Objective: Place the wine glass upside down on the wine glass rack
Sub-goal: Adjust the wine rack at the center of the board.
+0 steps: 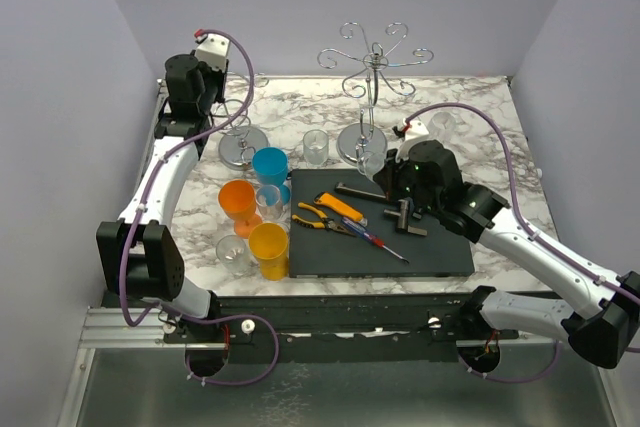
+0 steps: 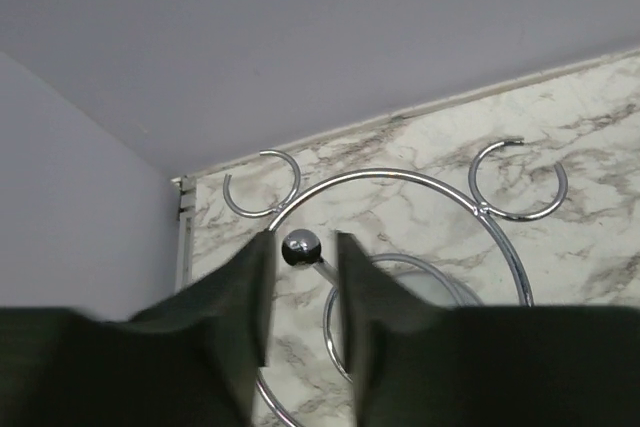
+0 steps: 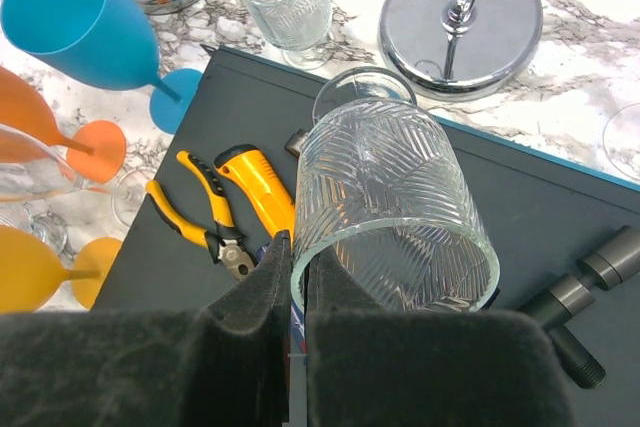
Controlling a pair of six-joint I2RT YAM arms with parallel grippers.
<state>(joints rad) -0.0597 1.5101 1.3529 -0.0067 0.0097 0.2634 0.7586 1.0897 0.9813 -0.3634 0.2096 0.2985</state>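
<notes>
One glass (image 3: 390, 207), likely light, slick, brittle: right gripper (image 3: 298, 252) pinches its rim wall. Workable hold, squeeze gently. Left gripper (image 2: 303, 242) slightly spread, rack knob (image 2: 301, 248) between its tips.

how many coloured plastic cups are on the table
3. The blue cup stands farthest back, the orange cup left of it and nearer, the yellow cup at the front, beside the mat. None looks hidden.
</notes>
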